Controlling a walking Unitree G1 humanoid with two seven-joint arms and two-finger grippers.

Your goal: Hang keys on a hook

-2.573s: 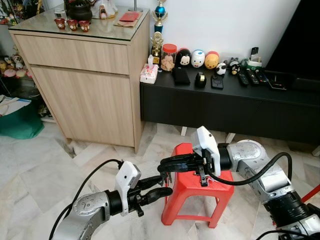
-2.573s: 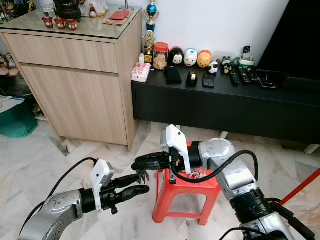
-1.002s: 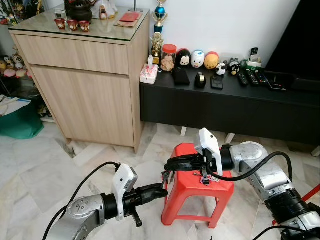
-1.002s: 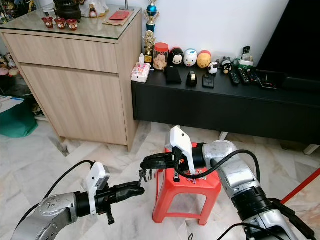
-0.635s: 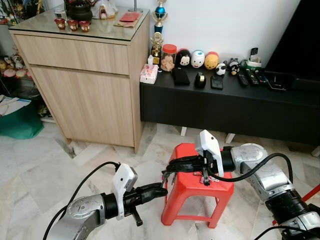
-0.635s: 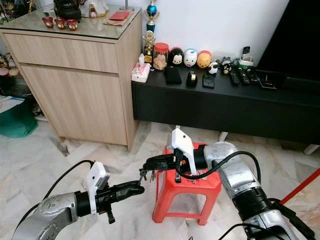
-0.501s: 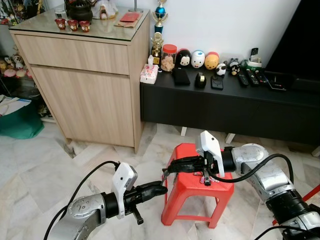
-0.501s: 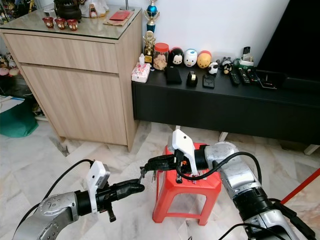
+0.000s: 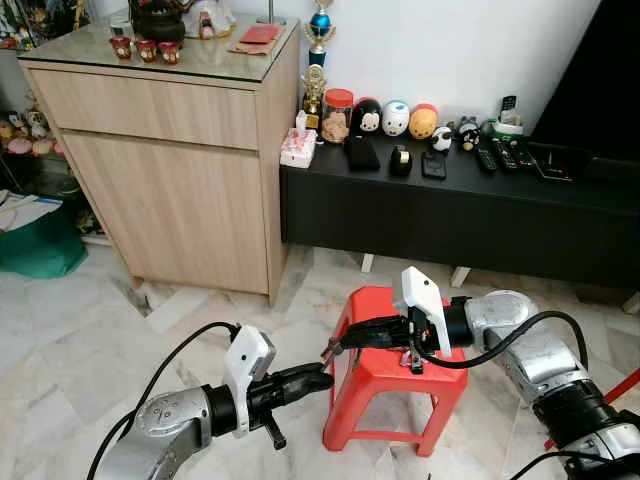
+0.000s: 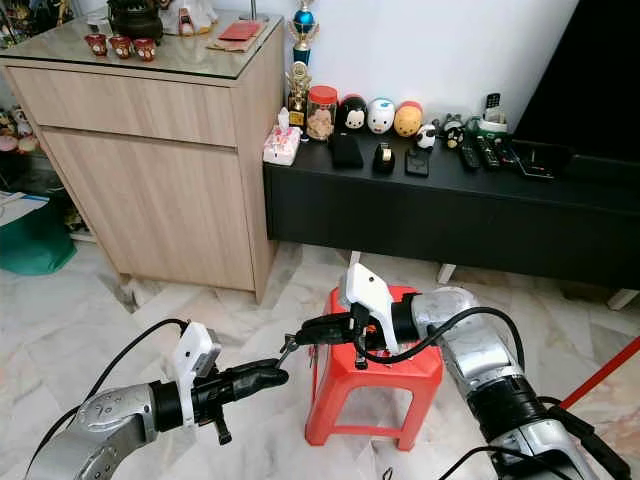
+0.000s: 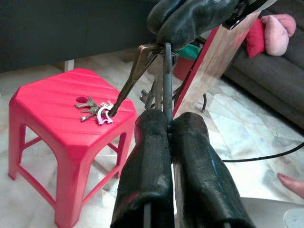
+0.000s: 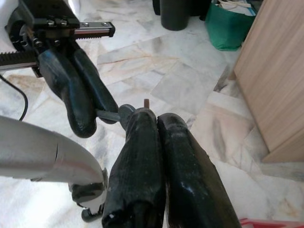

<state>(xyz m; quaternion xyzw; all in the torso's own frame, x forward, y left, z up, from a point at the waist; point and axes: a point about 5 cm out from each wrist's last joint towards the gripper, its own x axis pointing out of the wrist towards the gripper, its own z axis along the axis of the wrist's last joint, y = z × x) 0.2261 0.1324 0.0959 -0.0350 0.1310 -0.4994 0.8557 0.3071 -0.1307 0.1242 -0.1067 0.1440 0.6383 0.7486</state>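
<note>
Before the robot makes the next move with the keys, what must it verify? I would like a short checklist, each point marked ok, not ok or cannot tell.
1. Left claw has a firm grip: ok, its fingers are shut on a blade of the held keys.
2. Right claw has a grip: ok, it is shut on the same held keys from above.
3. Only one claw holds the bunch: not ok, both hold it, so one should probably let go before either arm pulls away.
4. Second key bunch is out of the way: ok, it lies on the red stool, apart from both claws.
5. Hook position known: cannot tell.
</note>
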